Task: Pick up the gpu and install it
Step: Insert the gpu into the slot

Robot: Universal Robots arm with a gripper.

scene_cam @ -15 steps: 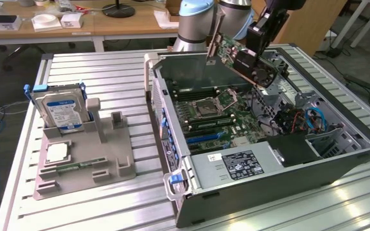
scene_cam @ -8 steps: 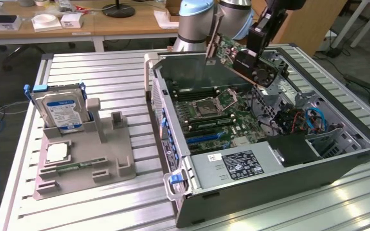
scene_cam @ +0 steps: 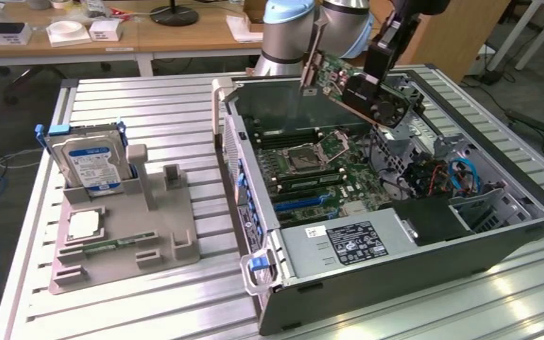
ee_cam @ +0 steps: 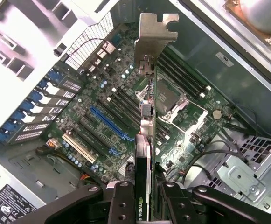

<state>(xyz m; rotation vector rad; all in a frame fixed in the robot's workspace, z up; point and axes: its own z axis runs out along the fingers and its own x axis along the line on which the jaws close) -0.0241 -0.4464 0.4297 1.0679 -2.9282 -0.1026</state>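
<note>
My gripper (scene_cam: 382,74) is shut on the gpu (scene_cam: 353,88) and holds it in the air above the open computer case (scene_cam: 499,241), tilted, with its dark fan side toward the exterior view's right. The silver bracket (scene_cam: 308,71) points toward the case's back wall. In the wrist view the gpu (ee_cam: 146,140) appears edge-on between the black fingers (ee_cam: 121,203), with its bracket (ee_cam: 151,32) at the far end. Below it lies the green motherboard (ee_cam: 102,93) with a long blue slot (ee_cam: 109,123), and the card hangs above without touching it.
The motherboard (scene_cam: 314,166) carries an open CPU socket (scene_cam: 310,152). A power supply (scene_cam: 343,244) fills the case's near corner. On the exterior view's left, a grey holder (scene_cam: 173,248) bears a hard drive (scene_cam: 88,163), a CPU (scene_cam: 81,224) and a memory stick (scene_cam: 111,246).
</note>
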